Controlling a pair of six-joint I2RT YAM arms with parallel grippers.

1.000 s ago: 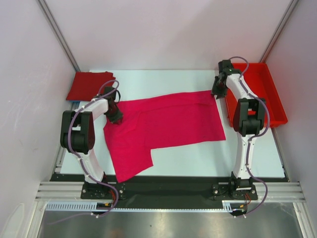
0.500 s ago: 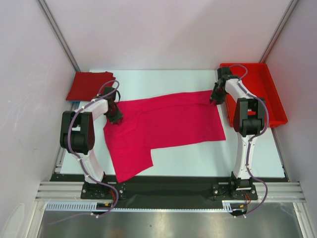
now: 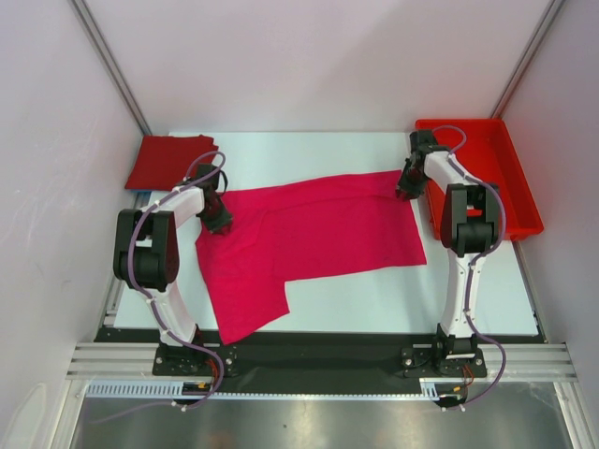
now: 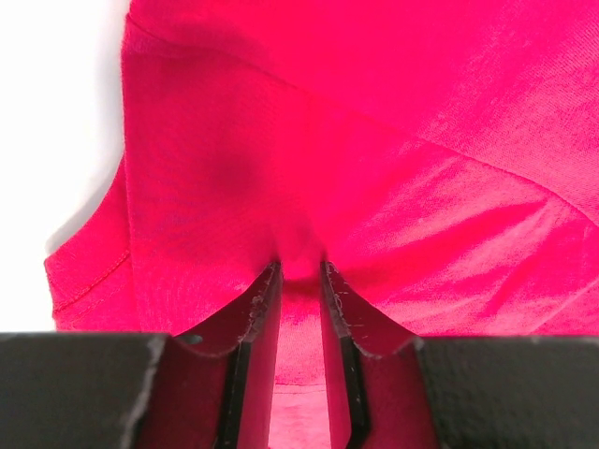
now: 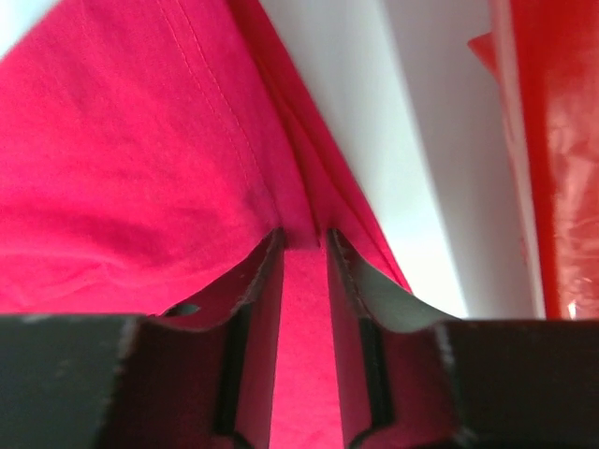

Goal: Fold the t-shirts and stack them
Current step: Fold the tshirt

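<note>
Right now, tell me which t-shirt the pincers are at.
The magenta-pink t-shirt, spread across the table; the left pincer and right pincer are each slightly open at an edge. The darker crimson t-shirt lies folded at the far left corner, untouched.

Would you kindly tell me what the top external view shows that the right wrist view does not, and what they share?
Only the top external view shows the whole magenta t-shirt spread out, the crimson t-shirt at the far left corner, and the left gripper at the magenta one's left edge. Only the right wrist view shows the right gripper slightly open at a fold of magenta cloth beside a stitched seam. Both show the magenta t-shirt, the red tray and the white table.
</note>
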